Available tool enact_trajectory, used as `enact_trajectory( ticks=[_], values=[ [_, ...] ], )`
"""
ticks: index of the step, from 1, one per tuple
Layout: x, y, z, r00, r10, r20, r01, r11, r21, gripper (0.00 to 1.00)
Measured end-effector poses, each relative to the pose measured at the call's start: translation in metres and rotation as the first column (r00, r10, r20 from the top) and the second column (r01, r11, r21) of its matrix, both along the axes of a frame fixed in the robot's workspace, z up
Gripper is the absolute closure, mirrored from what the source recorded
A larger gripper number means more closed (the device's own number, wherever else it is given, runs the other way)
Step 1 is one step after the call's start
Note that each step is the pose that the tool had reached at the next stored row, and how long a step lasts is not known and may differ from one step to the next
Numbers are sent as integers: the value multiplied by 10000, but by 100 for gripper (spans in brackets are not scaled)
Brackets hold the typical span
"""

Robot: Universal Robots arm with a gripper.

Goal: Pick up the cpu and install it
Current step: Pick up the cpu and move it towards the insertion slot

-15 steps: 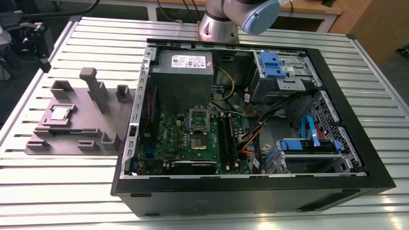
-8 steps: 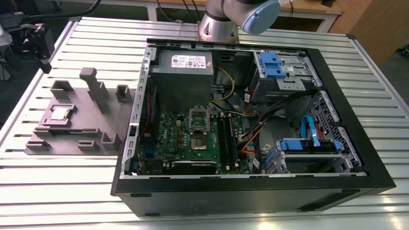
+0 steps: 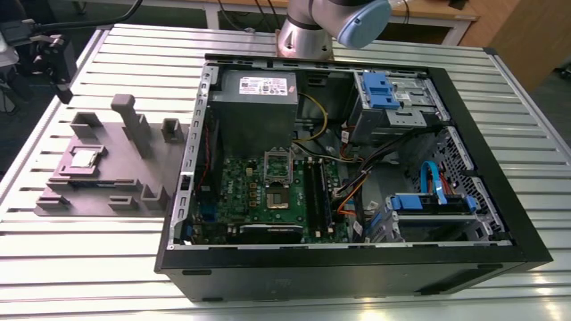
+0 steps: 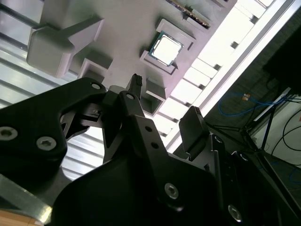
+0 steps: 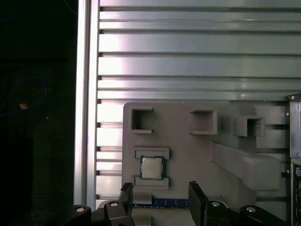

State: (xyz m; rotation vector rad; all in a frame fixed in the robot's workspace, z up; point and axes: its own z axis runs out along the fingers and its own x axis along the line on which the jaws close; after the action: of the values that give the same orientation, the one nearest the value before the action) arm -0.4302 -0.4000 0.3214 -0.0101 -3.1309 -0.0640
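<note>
The cpu [image 3: 85, 158] is a small square chip with a shiny silver top. It lies flat in a recess of the mauve-grey tray [image 3: 125, 177], at the exterior view's left. It also shows as the cpu [image 5: 152, 167] in the first wrist view and the cpu [image 4: 167, 48] in the second. My gripper [image 5: 162, 195] hangs above the tray, a little off to one side of the chip and not touching it. It is open, and nothing sits between its black fingertips [image 4: 193, 123]. The gripper [image 3: 63, 90] stands inside the table's far left edge.
An open computer case [image 3: 357, 267] lies on the slatted metal table [image 3: 89, 247], to the exterior view's right of the tray. On its green motherboard is the metal socket frame [image 3: 278, 194], with a grey power-supply box [image 3: 257, 90] behind. Raised blocks [image 3: 134, 127] stand on the tray.
</note>
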Motion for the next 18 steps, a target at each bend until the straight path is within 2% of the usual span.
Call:
enact_trajectory(
  ticks=[18],
  values=[
    [0, 0, -40, 10000, 0, 1, 0, 10000, 0, 41]
  ],
)
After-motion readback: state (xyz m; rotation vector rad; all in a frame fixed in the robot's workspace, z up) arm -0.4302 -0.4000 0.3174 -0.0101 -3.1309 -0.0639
